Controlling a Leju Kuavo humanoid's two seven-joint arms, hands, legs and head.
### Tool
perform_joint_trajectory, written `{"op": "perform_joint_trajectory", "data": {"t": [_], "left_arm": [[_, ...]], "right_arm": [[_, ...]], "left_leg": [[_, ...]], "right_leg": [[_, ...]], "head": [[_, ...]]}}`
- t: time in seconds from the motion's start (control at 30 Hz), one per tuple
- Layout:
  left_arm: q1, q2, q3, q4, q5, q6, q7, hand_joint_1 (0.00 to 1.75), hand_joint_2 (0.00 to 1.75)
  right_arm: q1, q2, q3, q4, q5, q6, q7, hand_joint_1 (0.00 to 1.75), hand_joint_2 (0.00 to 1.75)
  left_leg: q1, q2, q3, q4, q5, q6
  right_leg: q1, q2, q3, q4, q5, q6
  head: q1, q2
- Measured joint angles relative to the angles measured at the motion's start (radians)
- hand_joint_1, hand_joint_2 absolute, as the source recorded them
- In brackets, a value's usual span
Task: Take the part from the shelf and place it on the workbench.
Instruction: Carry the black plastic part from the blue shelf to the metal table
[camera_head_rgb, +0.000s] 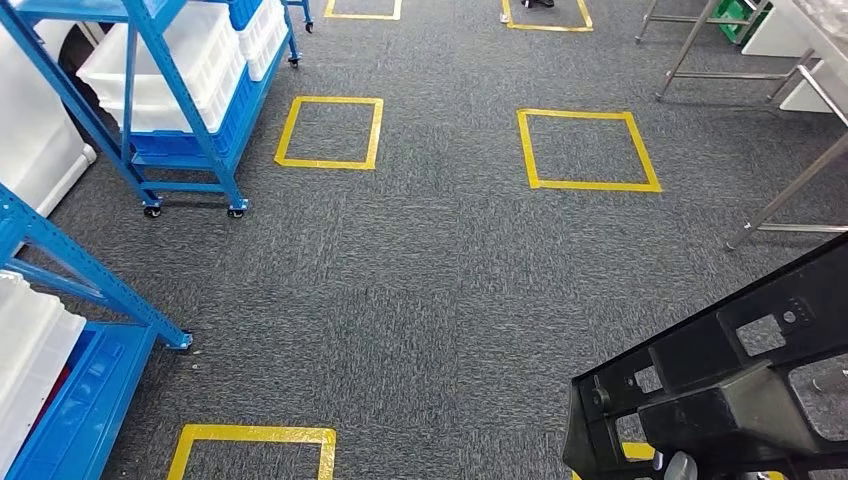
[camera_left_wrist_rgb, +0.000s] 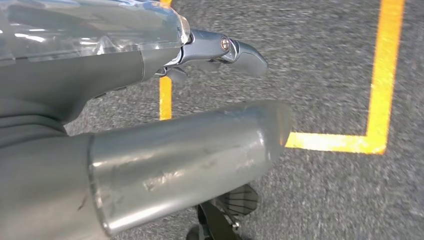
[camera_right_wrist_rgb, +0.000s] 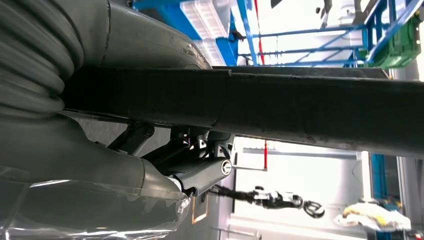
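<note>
Head view: black part (camera_head_rgb: 730, 385), a long flat moulded piece with cut-out windows, sits low at the near right, well apart from the blue wheeled shelf (camera_head_rgb: 190, 150) across the grey carpet (camera_head_rgb: 440, 290). That shelf carries white crates (camera_head_rgb: 180, 60) on its tiers; crate contents cannot be made out. A second blue rack (camera_head_rgb: 90, 380) stands nearer than the wheeled shelf, on the same side, with a white crate (camera_head_rgb: 30, 350) on it, contents also not visible. Yellow tape squares (camera_head_rgb: 588, 150) mark the carpet beside the wheeled shelf.

Right wrist view: right hand (camera_right_wrist_rgb: 165, 150) grips the part (camera_right_wrist_rgb: 300, 110), thumb on one face, dark fingers (camera_right_wrist_rgb: 200, 172) on the other.

Left wrist view: left hand (camera_left_wrist_rgb: 200, 120) hangs over the carpet, holding nothing, fingers apart.
</note>
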Motion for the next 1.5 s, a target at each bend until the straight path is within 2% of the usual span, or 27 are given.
{"op": "perform_joint_trajectory", "data": {"t": [0.07, 0.13, 0.17, 0.23, 0.3, 0.37, 0.4, 0.43, 0.5, 0.57, 0.63, 0.67, 0.73, 0.8, 0.87, 0.9, 0.97, 1.0, 1.07, 1.1, 1.17, 1.23, 1.3, 1.37, 1.4, 1.43, 1.5], "left_arm": [[-0.001, -0.002, 0.0, 0.0, 0.0, 0.0, 0.0, 0.0, 0.0], [-0.003, -0.003, 0.0, 0.0, 0.0, 0.0, 0.0, 0.0, 0.0], [-0.005, -0.003, 0.0, 0.0, 0.0, 0.0, 0.0, 0.0, 0.0], [-0.006, -0.004, 0.0, 0.0, 0.0, -0.001, 0.0, 0.0, 0.0], [-0.002, -0.003, 0.0, 0.0, 0.0, -0.001, 0.0, 0.0, 0.0], [0.003, -0.003, 0.0, 0.0, 0.0, -0.001, 0.0, 0.0, 0.0], [0.004, -0.003, 0.0, 0.0, 0.0, -0.001, 0.0, 0.0, 0.0], [0.003, -0.003, 0.0, 0.0, 0.0, -0.001, 0.0, 0.0, 0.0], [0.002, -0.003, 0.0, 0.0, 0.0, -0.001, 0.0, 0.0, 0.0], [0.002, -0.002, -0.001, 0.0, 0.0, 0.0, 0.001, 0.0, 0.0], [0.0, -0.003, -0.003, 0.0, 0.0, 0.0, 0.0, 0.0, 0.0], [-0.002, -0.003, -0.006, 0.0, 0.0, 0.0, -0.001, 0.0, 0.0], [-0.003, -0.004, -0.011, 0.0, 0.0, 0.0, -0.003, 0.0, 0.0], [0.001, -0.004, -0.014, 0.0, 0.0, 0.0, -0.004, 0.0, 0.0], [0.004, -0.004, -0.016, 0.001, 0.0, 0.0, -0.004, 0.0, 0.0], [0.003, -0.004, -0.017, 0.001, 0.0, 0.0, -0.004, 0.0, 0.0], [0.001, -0.004, -0.018, 0.001, 0.0, 0.0, -0.004, 0.0, 0.0], [0.001, -0.004, -0.018, 0.001, 0.0, -0.001, -0.004, 0.0, 0.0], [0.001, -0.005, -0.018, 0.001, 0.0, -0.002, -0.004, 0.0, 0.0], [0.0, -0.006, -0.018, 0.001, 0.0, -0.003, -0.004, 0.0, 0.0], [-0.003, -0.007, -0.018, 0.001, 0.0, -0.004, -0.003, 0.0, 0.0], [-0.006, -0.008, -0.019, 0.001, 0.0, -0.005, -0.004, 0.0, 0.0], [-0.004, -0.008, -0.019, 0.001, 0.0, -0.006, -0.003, 0.0, 0.0], [0.001, -0.007, -0.019, 0.001, 0.0, -0.007, -0.003, 0.0, 0.0], [0.003, -0.007, -0.019, 0.001, 0.0, -0.007, -0.002, 0.0, 0.0], [0.003, -0.007, -0.019, 0.001, 0.0, -0.007, -0.002, 0.0, 0.0], [0.003, -0.005, -0.019, 0.001, 0.0, -0.01, -0.003, 0.0, 0.0]], "right_arm": [[-0.001, 0.0, 0.001, -0.001, 0.0, 0.0, -0.001, 1.75, 1.75], [0.0, 0.0, 0.001, -0.002, 0.0, 0.0, -0.001, 1.75, 1.75], [0.002, 0.0, 0.001, -0.003, 0.0, 0.0, -0.001, 1.75, 1.75], [0.001, 0.001, 0.003, -0.003, 0.002, 0.001, -0.002, 1.75, 1.75], [-0.001, 0.002, 0.006, -0.003, 0.003, 0.002, -0.002, 1.75, 1.75], [-0.001, 0.003, 0.008, -0.003, 0.004, 0.002, -0.002, 1.75, 1.75], [-0.001, 0.003, 0.008, -0.003, 0.004, 0.002, -0.002, 1.75, 1.75], [-0.001, 0.003, 0.008, -0.003, 0.006, 0.003, -0.002, 1.75, 1.75], [-0.002, 0.004, 0.009, -0.003, 0.015, 0.006, -0.001, 1.75, 1.75], [-0.003, 0.004, 0.012, -0.003, 0.031, 0.01, 0.002, 1.75, 1.75], [-0.001, 0.004, 0.015, -0.003, 0.044, 0.012, 0.003, 1.75, 1.75], [0.0, 0.004, 0.016, -0.003, 0.048, 0.011, 0.003, 1.75, 1.75], [0.0, 0.004, 0.019, -0.003, 0.053, 0.008, 0.003, 1.75, 1.75], [-0.002, 0.004, 0.024, -0.003, 0.055, 0.006, 0.002, 1.75, 1.75], [-0.002, 0.004, 0.027, -0.002, 0.057, 0.005, 0.003, 1.75, 1.75], [-0.002, 0.004, 0.028, -0.001, 0.059, 0.006, 0.003, 1.75, 1.75], [-0.001, 0.004, 0.032, -0.001, 0.066, 0.007, 0.004, 1.75, 1.75], [-0.001, 0.004, 0.035, -0.001, 0.07, 0.008, 0.004, 1.75, 1.75], [0.0, 0.004, 0.039, -0.001, 0.074, 0.008, 0.003, 1.75, 1.75], [0.0, 0.004, 0.041, -0.001, 0.074, 0.009, 0.002, 1.75, 1.75], [0.005, 0.004, 0.042, -0.001, 0.074, 0.01, 0.001, 1.75, 1.75], [0.007, 0.004, 0.042, -0.001, 0.074, 0.011, 0.001, 1.75, 1.75], [0.007, 0.004, 0.044, -0.001, 0.074, 0.012, 0.001, 1.75, 1.75], [0.007, 0.005, 0.046, -0.001, 0.074, 0.012, 0.001, 1.75, 1.75], [0.008, 0.005, 0.046, -0.001, 0.075, 0.013, 0.001, 1.75, 1.75], [0.008, 0.005, 0.046, -0.001, 0.076, 0.013, 0.001, 1.75, 1.75], [0.008, 0.005, 0.05, -0.001, 0.079, 0.011, 0.001, 1.75, 1.75]], "left_leg": [[-0.002, 0.019, 0.005, -0.001, -0.005, -0.008], [-0.003, 0.04, 0.013, -0.005, -0.008, -0.017], [-0.002, 0.035, 0.017, -0.003, -0.013, -0.022], [0.0, -0.012, 0.0, 0.049, -0.049, -0.031], [0.005, -0.067, -0.062, 0.175, -0.108, -0.037], [0.007, -0.08, -0.114, 0.265, -0.126, -0.043], [0.008, -0.081, -0.117, 0.257, -0.104, -0.045], [0.01, -0.086, -0.102, 0.212, -0.065, -0.047], [0.015, -0.124, -0.054, 0.083, 0.002, -0.048], [0.017, -0.157, -0.03, 0.019, 0.016, -0.042], [0.015, -0.148, -0.028, 0.012, 0.014, -0.029], [0.015, -0.136, -0.026, 0.007, 0.017, -0.021], [0.017, -0.112, -0.022, -0.004, 0.024, -0.007], [0.015, -0.086, -0.021, -0.008, 0.025, -0.001], [0.013, -0.059, -0.02, -0.008, 0.022, 0.0], [0.013, -0.046, -0.018, -0.007, 0.02, -0.001], [0.013, -0.022, -0.01, -0.008, 0.013, -0.005], [0.012, -0.012, -0.004, -0.008, 0.009, -0.008], [0.009, 0.006, 0.004, -0.008, 0.001, -0.018], [0.008, 0.016, 0.007, -0.009, -0.002, -0.023], [0.007, 0.033, 0.019, -0.013, -0.008, -0.033], [0.009, -0.003, 0.013, 0.019, -0.035, -0.042], [0.012, -0.062, -0.041, 0.135, -0.094, -0.047], [0.012, -0.08, -0.108, 0.257, -0.132, -0.051], [0.012, -0.081, -0.124, 0.274, -0.122, -0.052], [0.013, -0.083, -0.122, 0.251, -0.092, -0.052], [0.017, -0.108, -0.079, 0.129, -0.013, -0.052]], "right_leg": [[0.014, -0.031, 0.029, -0.059, 0.007, -0.013], [0.017, -0.008, 0.028, -0.066, 0.01, -0.019], [0.013, 0.004, 0.032, -0.074, 0.014, -0.022], [0.004, 0.028, 0.042, -0.09, 0.022, -0.03], [0.0, 0.054, 0.045, -0.093, 0.024, -0.034], [-0.001, 0.084, 0.046, -0.09, 0.023, -0.036], [-0.001, 0.101, 0.047, -0.088, 0.022, -0.035], [-0.003, 0.116, 0.048, -0.084, 0.02, -0.032], [-0.005, 0.144, 0.045, -0.07, 0.013, -0.023], [-0.008, 0.168, 0.034, -0.059, 0.01, -0.011], [-0.011, 0.189, 0.026, -0.06, 0.014, 0.001], [-0.011, 0.181, 0.023, -0.057, 0.013, 0.006], [-0.009, 0.129, 0.001, -0.014, -0.016, 0.017], [-0.011, 0.076, -0.055, 0.1, -0.077, 0.026], [-0.016, 0.065, -0.107, 0.199, -0.108, 0.032], [-0.018, 0.063, -0.109, 0.201, -0.096, 0.033], [-0.017, 0.044, -0.056, 0.098, -0.03, 0.028], [-0.012, 0.019, -0.019, 0.028, -0.003, 0.022], [-0.001, -0.016, 0.025, -0.056, 0.018, 0.009], [0.004, -0.017, 0.027, -0.065, 0.013, 0.004], [0.002, 0.008, 0.03, -0.074, 0.016, -0.006], [-0.006, 0.031, 0.04, -0.087, 0.022, -0.017], [-0.01, 0.053, 0.045, -0.093, 0.024, -0.026], [-0.009, 0.081, 0.047, -0.091, 0.022, -0.029], [-0.008, 0.095, 0.048, -0.09, 0.021, -0.029], [-0.009, 0.11, 0.05, -0.088, 0.019, -0.028], [-0.011, 0.138, 0.052, -0.079, 0.012, -0.022]], "head": [[0.001, 0.0], [0.002, 0.0], [0.002, 0.0], [0.0, 0.0], [-0.003, 0.0], [-0.004, 0.0], [-0.004, 0.0], [-0.004, 0.0], [-0.004, 0.0], [-0.005, 0.0], [-0.005, 0.0], [-0.006, 0.0], [0.001, 0.0], [0.007, 0.0], [0.007, 0.0], [0.007, 0.0], [0.008, 0.0], [0.007, 0.0], [0.007, 0.0], [0.007, 0.0], [0.007, 0.0], [0.005, 0.0], [0.001, 0.0], [-0.001, 0.0], [-0.001, 0.0], [-0.001, 0.0], [-0.001, 0.0]]}}
